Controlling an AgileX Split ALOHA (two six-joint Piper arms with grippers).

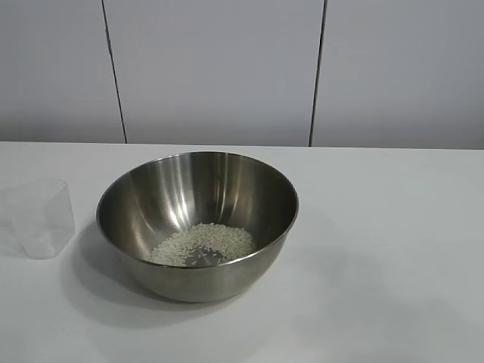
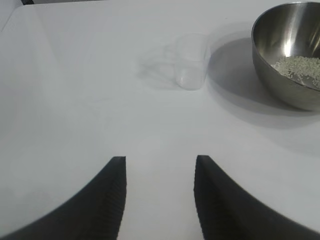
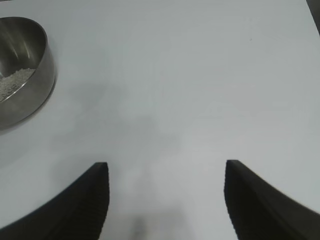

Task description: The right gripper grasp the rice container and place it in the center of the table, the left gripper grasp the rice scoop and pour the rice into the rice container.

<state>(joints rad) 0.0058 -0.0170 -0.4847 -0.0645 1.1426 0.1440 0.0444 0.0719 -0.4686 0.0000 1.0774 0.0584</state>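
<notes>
The rice container (image 1: 197,223), a shiny steel bowl, stands near the middle of the white table (image 1: 378,249). A loose heap of rice (image 1: 203,243) lies in its bottom. The rice scoop (image 1: 41,218), a small translucent plastic cup, stands upright on the table to the bowl's left and looks empty. Neither arm shows in the exterior view. In the left wrist view my left gripper (image 2: 160,162) is open over bare table, well back from the scoop (image 2: 192,67) and the bowl (image 2: 290,55). My right gripper (image 3: 166,167) is open wider, with nothing between its fingers and the bowl (image 3: 22,70) off to one side.
A pale panelled wall (image 1: 227,68) rises behind the table's far edge. Bare tabletop stretches to the bowl's right and in front of it.
</notes>
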